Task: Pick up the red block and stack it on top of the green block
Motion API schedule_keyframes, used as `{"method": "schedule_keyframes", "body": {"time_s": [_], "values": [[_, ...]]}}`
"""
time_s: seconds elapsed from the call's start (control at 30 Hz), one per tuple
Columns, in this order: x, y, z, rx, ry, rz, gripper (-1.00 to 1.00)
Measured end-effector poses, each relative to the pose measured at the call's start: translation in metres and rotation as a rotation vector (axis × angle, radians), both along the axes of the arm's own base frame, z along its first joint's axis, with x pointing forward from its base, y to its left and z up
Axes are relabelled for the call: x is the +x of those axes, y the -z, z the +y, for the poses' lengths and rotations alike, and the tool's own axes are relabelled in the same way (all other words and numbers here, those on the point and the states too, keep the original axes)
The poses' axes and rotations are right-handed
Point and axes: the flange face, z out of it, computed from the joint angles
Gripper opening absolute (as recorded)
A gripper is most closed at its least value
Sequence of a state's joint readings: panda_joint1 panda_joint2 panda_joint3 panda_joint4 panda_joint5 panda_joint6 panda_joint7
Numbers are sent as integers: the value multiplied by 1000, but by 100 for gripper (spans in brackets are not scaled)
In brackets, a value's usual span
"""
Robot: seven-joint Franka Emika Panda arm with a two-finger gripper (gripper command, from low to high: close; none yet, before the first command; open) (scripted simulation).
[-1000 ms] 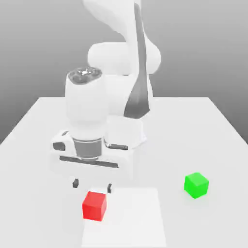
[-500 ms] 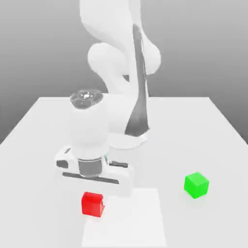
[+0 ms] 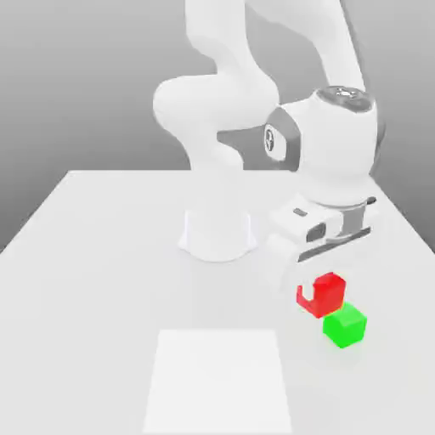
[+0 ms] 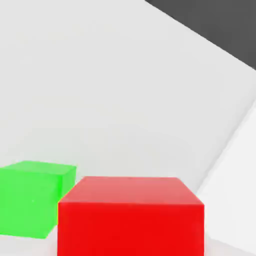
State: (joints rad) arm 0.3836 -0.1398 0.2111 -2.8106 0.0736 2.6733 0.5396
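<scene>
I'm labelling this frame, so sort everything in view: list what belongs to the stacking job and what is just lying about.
Part of the job:
- red block, carried under the gripper, beside and above the green one
- green block, resting on the table
- the gripper itself

Just there:
- table
- paler square patch on the table, with nothing on it

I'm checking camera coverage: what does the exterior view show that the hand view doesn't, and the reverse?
Exterior view alone: the arm, the gripper carrying the red block just above the green block, and the pale square patch on the table. Hand view alone: a close look at the red block's top face beside the green block. Both share the two blocks and the white table.
</scene>
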Motion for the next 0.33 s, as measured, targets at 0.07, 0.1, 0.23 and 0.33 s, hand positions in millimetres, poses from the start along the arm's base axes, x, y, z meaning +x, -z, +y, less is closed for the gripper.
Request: {"method": "schedule_keyframes", "body": {"time_s": [0.07, 0.1, 0.23, 0.33], "values": [[-8, 11, 11, -4, -51, -2, -100], [-10, 19, 14, -6, -60, -3, -100], [-12, 56, 15, -6, -68, -3, -100], [-12, 62, 15, -5, -69, -2, 100]]}}
